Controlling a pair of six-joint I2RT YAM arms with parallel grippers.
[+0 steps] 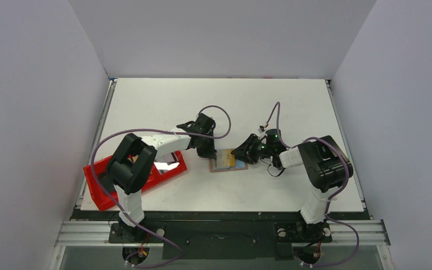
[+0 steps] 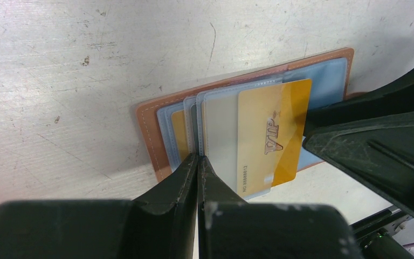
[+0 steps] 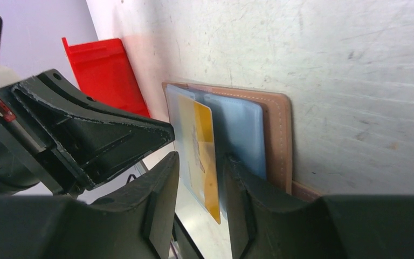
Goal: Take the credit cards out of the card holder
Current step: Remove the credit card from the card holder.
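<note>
The tan leather card holder (image 2: pixel 151 129) lies open and flat on the white table, its pale blue sleeves fanned out. A gold credit card marked VIP (image 2: pixel 272 135) sticks halfway out of a sleeve, and a second gold card (image 2: pixel 178 135) sits in a pocket further left. My left gripper (image 2: pixel 198 157) is shut, its tips pressing down on the sleeves near the holder's fold. My right gripper (image 3: pixel 202 162) is open, its fingers standing either side of the gold card's (image 3: pixel 205 145) protruding edge with a gap on both sides. In the top view the two grippers meet over the holder (image 1: pixel 225 167).
A red tray (image 1: pixel 98 183) sits at the table's front left, partly under the left arm, with something flat and shiny (image 1: pixel 166 164) in it. It also shows in the right wrist view as the red tray (image 3: pixel 105 75), behind the left gripper (image 3: pixel 86 135).
</note>
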